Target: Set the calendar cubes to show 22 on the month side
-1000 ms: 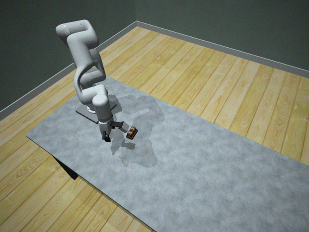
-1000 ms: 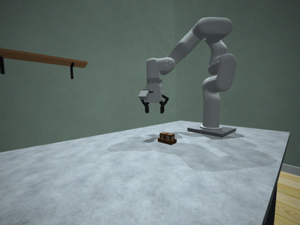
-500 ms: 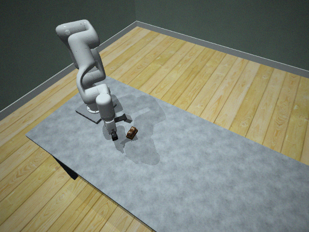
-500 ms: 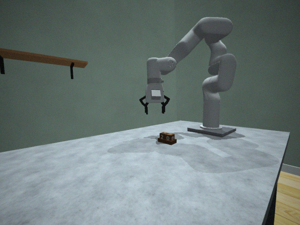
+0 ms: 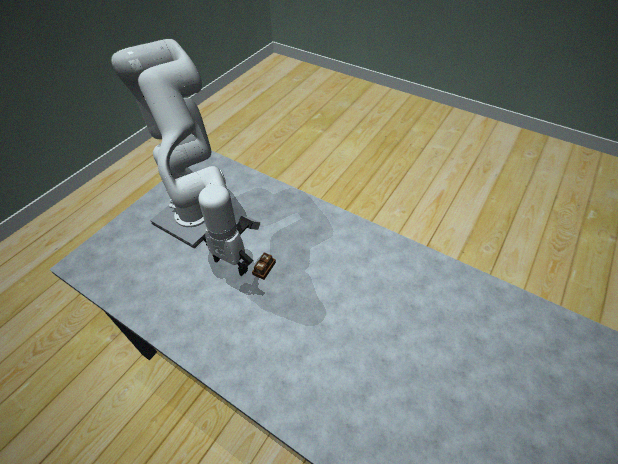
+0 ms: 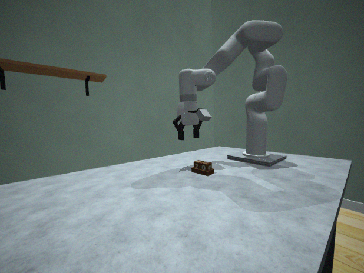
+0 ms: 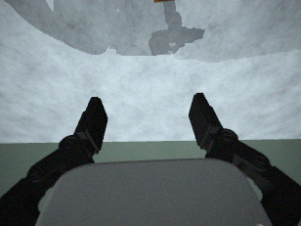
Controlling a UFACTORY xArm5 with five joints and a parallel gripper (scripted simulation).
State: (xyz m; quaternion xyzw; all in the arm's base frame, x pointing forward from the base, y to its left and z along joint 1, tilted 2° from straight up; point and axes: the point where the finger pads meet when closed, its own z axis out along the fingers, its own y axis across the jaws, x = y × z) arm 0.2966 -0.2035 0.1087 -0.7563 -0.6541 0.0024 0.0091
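Exterior view: the gripper [image 6: 188, 136] hangs in the air with its fingers spread wide and nothing between them. Below it and slightly toward the arm's base plate [image 6: 278, 160], the calendar [image 6: 202, 167] rests on the table [image 6: 118, 212]: two cubes side by side in a tray, the near faces reading 2 and 0. Wrist view shows both fingertips over bare table, with only an orange edge of the calendar at the top of the frame.

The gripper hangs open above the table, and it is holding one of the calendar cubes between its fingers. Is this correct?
Not quite. The gripper does hang open above the table, but nothing is between its fingers, as the wrist view shows. In the exterior view both cubes sit in the tray.
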